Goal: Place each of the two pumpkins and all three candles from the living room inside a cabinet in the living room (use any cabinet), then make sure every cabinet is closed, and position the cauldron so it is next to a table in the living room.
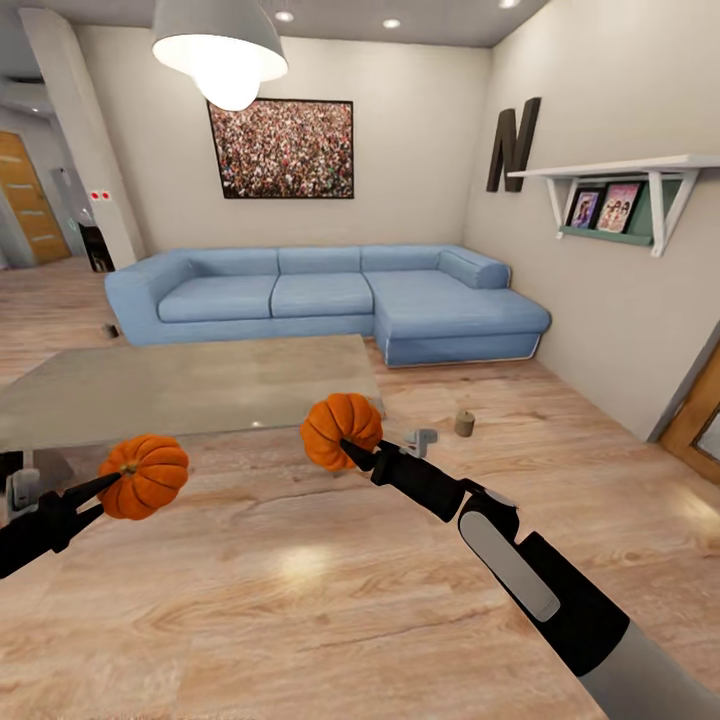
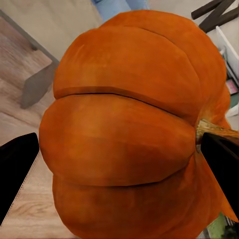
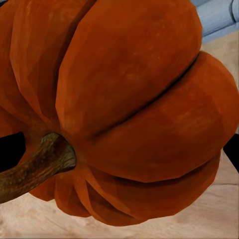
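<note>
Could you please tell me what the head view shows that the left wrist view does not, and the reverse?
Head view alone: a candle standing on the wood floor and the right end effector holding the second pumpkin.

Left wrist view alone: the pumpkin's stem up close, beside one dark finger.

Both: the blue sofa, the low table with its pale grey top, and the left end effector gripping that pumpkin, above wood floor.
</note>
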